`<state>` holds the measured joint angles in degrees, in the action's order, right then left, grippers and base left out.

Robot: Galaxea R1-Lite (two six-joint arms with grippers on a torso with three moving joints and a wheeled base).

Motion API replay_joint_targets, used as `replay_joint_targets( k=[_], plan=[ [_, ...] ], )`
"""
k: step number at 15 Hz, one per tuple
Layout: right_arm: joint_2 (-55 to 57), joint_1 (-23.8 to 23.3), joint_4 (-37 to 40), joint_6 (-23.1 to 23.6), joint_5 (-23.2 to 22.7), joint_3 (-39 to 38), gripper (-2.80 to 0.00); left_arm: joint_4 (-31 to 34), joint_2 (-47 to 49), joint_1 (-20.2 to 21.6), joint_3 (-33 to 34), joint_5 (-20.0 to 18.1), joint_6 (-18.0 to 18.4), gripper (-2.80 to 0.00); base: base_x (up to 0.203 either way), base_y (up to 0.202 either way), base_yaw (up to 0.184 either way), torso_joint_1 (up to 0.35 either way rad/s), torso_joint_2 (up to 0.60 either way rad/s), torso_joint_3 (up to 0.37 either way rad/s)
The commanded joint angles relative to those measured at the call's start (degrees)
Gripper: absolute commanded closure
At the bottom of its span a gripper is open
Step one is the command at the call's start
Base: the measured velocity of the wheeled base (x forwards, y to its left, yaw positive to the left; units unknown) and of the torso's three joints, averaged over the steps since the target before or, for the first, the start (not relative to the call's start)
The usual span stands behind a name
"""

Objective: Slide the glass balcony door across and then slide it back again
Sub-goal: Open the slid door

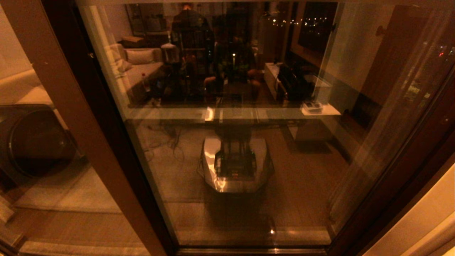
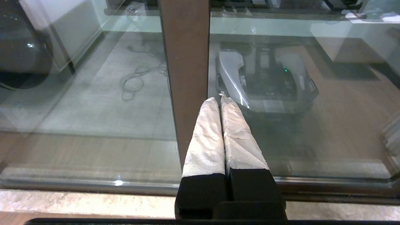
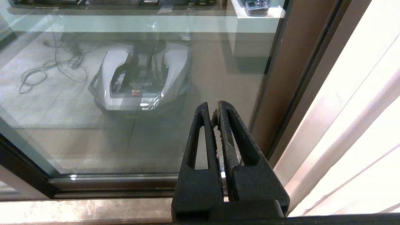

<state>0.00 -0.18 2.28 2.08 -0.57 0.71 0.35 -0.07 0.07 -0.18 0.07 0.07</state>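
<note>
1. Through the head camera I see the glass balcony door (image 1: 231, 149) filling the centre of the frame – a tall reflective pane between dark reddish-brown frame members.
2. A wide brown stile (image 1: 71, 117) runs diagonally from the upper left down to the bottom centre of the head view; I cannot make out a handle on it here.
3. The pane mirrors the robot's own base (image 1: 234, 165) at centre, with a sofa (image 1: 140, 65) reflected at upper left.
4. Neither arm shows in the head view.
5. In the left wrist view, the left end effector (image 2: 220, 100) has its two pale, wrapped fingers (image 2: 206, 137) pressed together – closed on nothing. Its tips sit in front of the right edge of a brown post (image 2: 186, 62); whether they touch it I cannot tell.
6. In the right wrist view, the right end effector (image 3: 214, 107) has its black fingers (image 3: 200, 137) together at the tips, empty, pointing at the glass near the dark frame (image 3: 281, 87) on the right.
7. A pale curtain (image 3: 353, 125) hangs at the far right of that view.
8. A floor track (image 3: 118, 184) runs along the bottom of the pane.
</note>
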Motion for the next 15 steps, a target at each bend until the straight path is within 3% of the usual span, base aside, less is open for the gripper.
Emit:
replay_joint_targets(
  k=[1,7,11,15],
  plan=[
    [0.00,0.01,0.01,0.21,-0.04,0.00,0.00,0.00,-0.05,0.01,0.01,0.02,0.01,0.00,0.000,0.000,0.000,0.000,0.00,0.000],
    [0.17,-0.08,0.20,-0.61,1.75,1.17,0.00,0.00,-0.03,0.01,0.01,0.02,0.01,0.00,0.000,0.000,0.000,0.000,0.00,0.000],
    [8.85,-0.14,0.72,-0.86,1.91,9.35,0.00,0.00,-0.01,0.01,0.01,0.02,0.01,0.00,0.000,0.000,0.000,0.000,0.00,0.000],
    [27.63,-0.92,1.78,-0.72,3.76,23.75,0.00,0.00,-0.02,0.01,0.01,0.02,0.01,0.00,0.000,0.000,0.000,0.000,0.00,0.000]
  ],
)
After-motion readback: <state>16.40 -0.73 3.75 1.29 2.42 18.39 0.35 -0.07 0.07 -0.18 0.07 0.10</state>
